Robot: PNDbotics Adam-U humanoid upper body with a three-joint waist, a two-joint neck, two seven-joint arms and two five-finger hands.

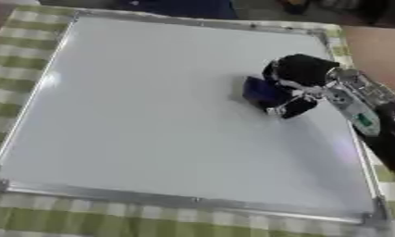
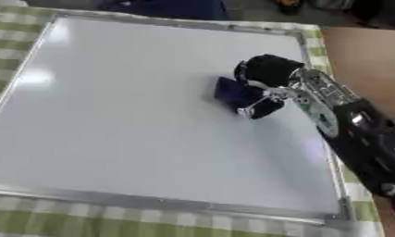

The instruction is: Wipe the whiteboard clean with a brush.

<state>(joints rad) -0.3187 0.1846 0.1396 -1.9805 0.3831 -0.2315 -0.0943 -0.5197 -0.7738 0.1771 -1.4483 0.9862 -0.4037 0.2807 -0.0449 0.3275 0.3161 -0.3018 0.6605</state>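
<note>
- one big thing fills most of our view: the whiteboard (image 1: pixel 151 115), lying flat on a green-checked tablecloth (image 1: pixel 38 217). it looks stiff and smooth inside its metal frame (image 1: pixel 184 200), so we judge the brush will slide easily on it; we see no marks left on its surface.
- next in size, our right arm (image 2: pixel 370 143) comes in from the right edge, and our right hand (image 2: pixel 269 74) has its fingers curled round the brush, held down over the right half of the board.
- smallest, the brush (image 1: pixel 263 92) is a dark blue block, just left of the palm and seemingly touching the board. we judge it light, with a soft wiping face and a stiffer back, so the back and sides are where to hold it, as the hand does now.
- our left hand shows in neither view.
</note>
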